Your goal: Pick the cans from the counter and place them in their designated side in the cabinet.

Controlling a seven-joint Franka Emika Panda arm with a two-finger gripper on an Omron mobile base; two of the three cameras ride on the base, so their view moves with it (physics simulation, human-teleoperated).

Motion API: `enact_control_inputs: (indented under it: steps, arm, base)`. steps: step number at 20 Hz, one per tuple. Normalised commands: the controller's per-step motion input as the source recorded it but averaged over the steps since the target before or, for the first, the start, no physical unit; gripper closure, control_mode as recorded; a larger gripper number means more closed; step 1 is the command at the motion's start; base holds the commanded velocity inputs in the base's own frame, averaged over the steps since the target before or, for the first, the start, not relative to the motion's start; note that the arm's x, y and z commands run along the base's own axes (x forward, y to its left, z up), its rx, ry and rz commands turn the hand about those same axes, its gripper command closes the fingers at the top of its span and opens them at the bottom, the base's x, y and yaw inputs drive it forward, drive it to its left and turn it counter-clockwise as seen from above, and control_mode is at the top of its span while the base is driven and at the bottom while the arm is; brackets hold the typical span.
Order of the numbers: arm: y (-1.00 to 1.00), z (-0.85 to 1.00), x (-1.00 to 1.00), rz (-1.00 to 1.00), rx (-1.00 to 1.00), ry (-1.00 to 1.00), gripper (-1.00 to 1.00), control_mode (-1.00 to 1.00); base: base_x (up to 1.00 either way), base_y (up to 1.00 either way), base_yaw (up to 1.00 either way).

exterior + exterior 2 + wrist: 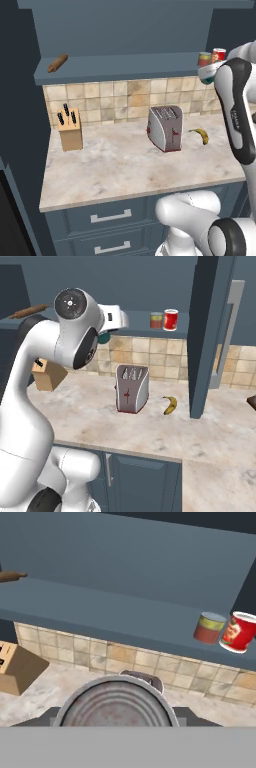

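Observation:
My gripper (116,714) is shut on the teal-labelled can (116,704), whose grey metal top sits low in the hand view. From the right base view a sliver of the teal can (103,337) shows under the raised hand, level with the cabinet shelf (140,321). The shorter can (209,627) with the red-orange and yellow-green label stands upright on the shelf board (100,612) at its right end, also seen as can (204,59) and can (156,320). The counter (115,165) lies well below the hand.
A red can with white bands (239,631) stands right beside the short can. A rolling pin (57,63) lies at the shelf's left end. On the counter are a knife block (70,129), a toaster (165,127) and a banana (201,134).

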Motion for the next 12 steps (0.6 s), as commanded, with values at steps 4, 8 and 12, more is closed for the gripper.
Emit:
enact_control_inputs:
  steps: [4,8,12]
  arm:
    - [-0.08,0.01,0.17,-0.01,0.0,0.04,1.0,-1.0]
    - [-0.07,0.02,0.19,-0.01,0.0,0.03,1.0,-1.0]
    - [-0.08,0.01,0.19,0.0,0.0,0.02,1.0,-1.0]
  base:
    - [0.0,0.0,0.0]
    - [0.0,0.0,0.0]
    - [0.0,0.0,0.0]
